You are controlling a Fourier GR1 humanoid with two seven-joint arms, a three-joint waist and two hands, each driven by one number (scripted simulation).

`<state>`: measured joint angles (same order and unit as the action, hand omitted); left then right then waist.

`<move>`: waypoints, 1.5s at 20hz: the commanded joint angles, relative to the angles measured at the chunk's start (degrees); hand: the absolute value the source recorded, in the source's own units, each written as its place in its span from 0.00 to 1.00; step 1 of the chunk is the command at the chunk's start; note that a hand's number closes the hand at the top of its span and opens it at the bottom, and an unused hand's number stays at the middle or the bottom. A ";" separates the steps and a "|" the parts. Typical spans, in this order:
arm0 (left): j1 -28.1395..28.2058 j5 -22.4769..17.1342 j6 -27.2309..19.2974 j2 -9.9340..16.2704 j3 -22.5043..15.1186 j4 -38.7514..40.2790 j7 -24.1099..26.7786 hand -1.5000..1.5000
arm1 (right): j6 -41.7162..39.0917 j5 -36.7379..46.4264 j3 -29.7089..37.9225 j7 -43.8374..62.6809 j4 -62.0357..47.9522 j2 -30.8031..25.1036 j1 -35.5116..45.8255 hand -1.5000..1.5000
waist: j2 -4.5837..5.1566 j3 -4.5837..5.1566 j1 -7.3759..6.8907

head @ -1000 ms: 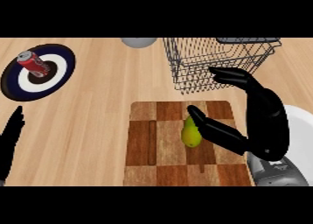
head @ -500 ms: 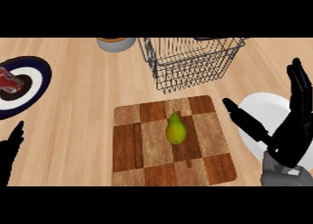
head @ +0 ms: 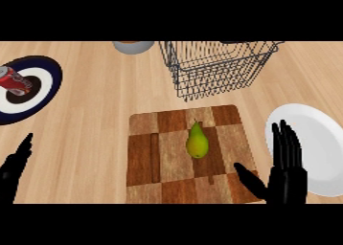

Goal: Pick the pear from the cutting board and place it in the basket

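Right robot hand (head: pixel 286 167) now sits lower and nearer the cutting board (head: pixel 190 153) than half a second ago, when it stood higher over the white plate (head: pixel 317 143); compared with a second ago it has pulled right off the pear (head: pixel 196 141). Its fingers are straight and spread, thumb pointing in toward the board's lower right corner, holding nothing. Pear lies on the board's middle, stem end pointing up toward the basket (head: pixel 217 67), not touched by anything. Left robot hand (head: pixel 10 174) shows at the lower left edge, fingers straight, empty, resting. Basket stands just beyond the board's far edge, on the wooden surface (head: pixel 97 110). Also around: a red can (head: pixel 10 81) on a dark blue plate (head: pixel 51 79) at far left, and a grey bowl (head: pixel 133 46) at the top. Risks, as a guess: the pear is rounded and lying on its side, so a sideways approach from the right could nudge it rolling across the board instead of catching it; closing on the narrow stem end may let it slip; and on the carry, a low lift could clip the basket's wire rim.
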<state>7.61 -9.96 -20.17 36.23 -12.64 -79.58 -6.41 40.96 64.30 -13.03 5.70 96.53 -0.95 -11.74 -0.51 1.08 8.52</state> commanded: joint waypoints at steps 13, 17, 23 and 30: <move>-3.42 1.93 0.35 -1.10 -2.75 -1.06 -3.79 0.50 | -6.92 35.67 -23.19 36.48 13.04 0.95 -19.14 0.00 | -0.03 -0.61 -3.48; -4.69 3.91 -0.09 -2.41 -4.67 -1.58 -4.03 0.50 | -12.36 46.42 -32.44 50.71 15.72 0.95 -17.92 0.00 | 0.22 -0.82 -5.75; -7.23 5.19 0.05 -4.48 -5.71 -0.68 -5.52 0.50 | -21.33 57.66 -43.66 70.29 13.84 0.94 -8.89 0.00 | 0.44 -0.98 -7.49; -11.19 5.66 1.91 -5.48 -5.17 1.98 -6.94 0.50 | -28.69 54.26 -43.89 75.45 8.54 0.82 2.46 0.00 | 0.71 -1.05 -8.32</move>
<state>-1.53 -5.15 -18.22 32.08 -17.43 -78.64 -12.02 19.21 118.72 -53.43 68.00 105.53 -2.76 -16.00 0.08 0.07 0.62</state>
